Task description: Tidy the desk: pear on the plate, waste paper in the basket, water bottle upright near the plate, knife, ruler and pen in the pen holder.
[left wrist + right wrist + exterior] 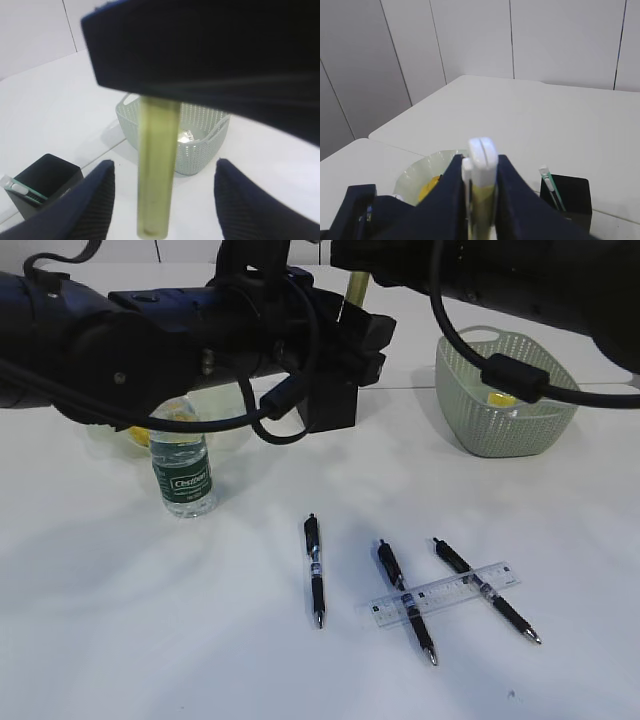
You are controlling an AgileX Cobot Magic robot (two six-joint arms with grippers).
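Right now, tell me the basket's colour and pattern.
Sage green basket with a woven-look lattice; clearest in the exterior view.

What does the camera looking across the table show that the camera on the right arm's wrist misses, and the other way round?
Only the table view shows the three pens, the clear ruler lying across two of them, the upright water bottle and the green basket.

Only the right wrist view shows the right gripper with its jaws closed on a pale yellow and white tool, and the grey wall panels.

Both show the white desk, the black pen holder and the green plate.
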